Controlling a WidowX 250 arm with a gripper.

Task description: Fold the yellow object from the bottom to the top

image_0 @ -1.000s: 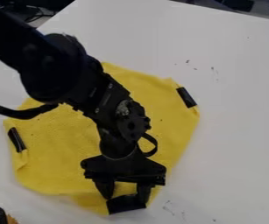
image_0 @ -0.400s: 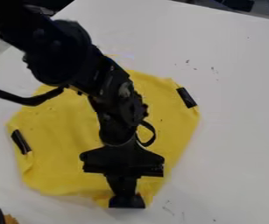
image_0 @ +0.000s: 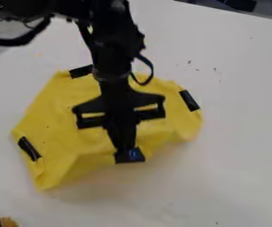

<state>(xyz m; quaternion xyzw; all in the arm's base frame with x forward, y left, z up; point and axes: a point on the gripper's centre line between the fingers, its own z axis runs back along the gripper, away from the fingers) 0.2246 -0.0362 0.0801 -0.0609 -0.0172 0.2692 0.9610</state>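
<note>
The black hand (image_0: 126,150) is hanging over the middle of the yellow cloth's (image_0: 61,115) bottom edge, its fingers closing together on the bottom black patch (image_0: 137,155). The cloth is lying on the white bench (image_0: 232,146), its bottom edge bending up toward the hand and sagging in folds on both sides. Three more black patches are marking its edge: one at the top (image_0: 80,71), one at the view's left (image_0: 29,148), one at the right (image_0: 188,100).
</note>
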